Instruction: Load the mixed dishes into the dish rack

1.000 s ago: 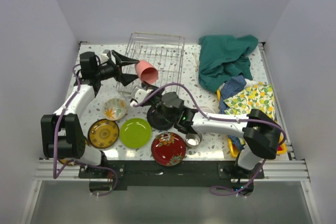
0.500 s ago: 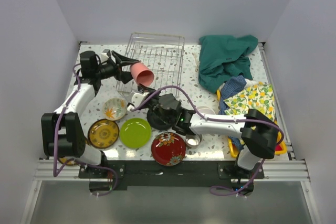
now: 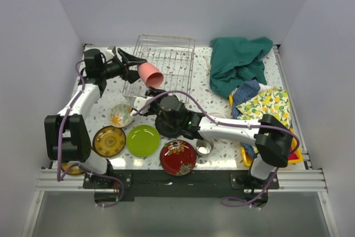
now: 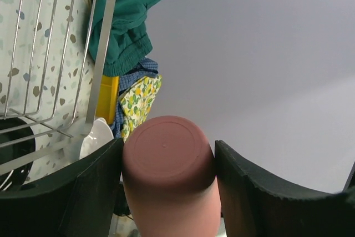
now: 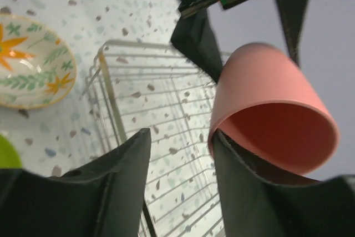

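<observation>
My left gripper (image 4: 166, 162) is clamped on the salmon-pink cup (image 4: 166, 176). Its two black, wedge-shaped fingers (image 4: 91, 192) press the cup's smooth matte sides, and the flat round base faces the wrist camera. From above, the cup (image 3: 150, 75) hangs tilted over the near left part of the dish rack (image 3: 169, 59), with its open mouth turned down and toward the near edge. The rack is a low rectangular basket of thin silver wire grid, standing on the white speckled table (image 3: 222, 142).

My right gripper (image 5: 180, 137) is parted, its dark fingers holding nothing, and the rack's wires show through the gap. It points up at the cup's hollow mouth (image 5: 277, 131).

On the table nearer my bases lie round dishes:
- a glossy lime-green plate (image 3: 143, 140)
- a red floral plate (image 3: 178, 157)
- a brown-gold plate (image 3: 109, 141)
- a white floral bowl (image 3: 121, 115) with orange petals
- a small steel cup (image 3: 204, 147)
- a black plate (image 3: 166, 127), partly under my right arm

Crumpled green cloth (image 3: 238, 62) lies to the right.
</observation>
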You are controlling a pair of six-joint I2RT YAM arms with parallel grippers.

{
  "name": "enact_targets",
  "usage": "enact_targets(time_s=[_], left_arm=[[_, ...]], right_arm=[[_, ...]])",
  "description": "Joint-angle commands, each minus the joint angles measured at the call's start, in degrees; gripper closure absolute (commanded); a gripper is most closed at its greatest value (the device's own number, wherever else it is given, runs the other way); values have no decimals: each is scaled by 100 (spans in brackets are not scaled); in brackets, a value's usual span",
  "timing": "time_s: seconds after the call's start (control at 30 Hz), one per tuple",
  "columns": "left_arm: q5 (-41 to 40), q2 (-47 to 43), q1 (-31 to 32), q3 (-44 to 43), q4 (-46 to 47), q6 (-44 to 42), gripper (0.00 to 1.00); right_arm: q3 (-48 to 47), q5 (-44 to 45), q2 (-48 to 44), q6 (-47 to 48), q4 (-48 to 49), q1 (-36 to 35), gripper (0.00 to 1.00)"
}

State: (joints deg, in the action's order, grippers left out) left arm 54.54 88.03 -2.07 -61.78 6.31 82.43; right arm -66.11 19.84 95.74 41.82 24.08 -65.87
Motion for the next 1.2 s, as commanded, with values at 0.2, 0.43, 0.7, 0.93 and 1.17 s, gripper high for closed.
enact_targets(time_s=[0.2,0.43,0.7,0.93,1.17], left_arm=[[-145,1400,-136,-2046,690,-1874,100],[-1708,2894,153,-4885,-1640,-4980,100],[-3897,3616,1023,-5450,-931,-6818,100],[-5198,3669,1375,-4862,564,-7303,100],[-5779,4064,1455,-5063,1117,-7487,100]], right_arm=[[62,-762,-1751,-921,-3628,108,29],[63,-349,-2113,-1184,-4139,863,26],[300,-419,-2139,-1194,-3884,1779,23],[388,-252,-2077,-1703,-3902,1840,23],[546,-94,-2051,-1792,-3963,1858,23]])
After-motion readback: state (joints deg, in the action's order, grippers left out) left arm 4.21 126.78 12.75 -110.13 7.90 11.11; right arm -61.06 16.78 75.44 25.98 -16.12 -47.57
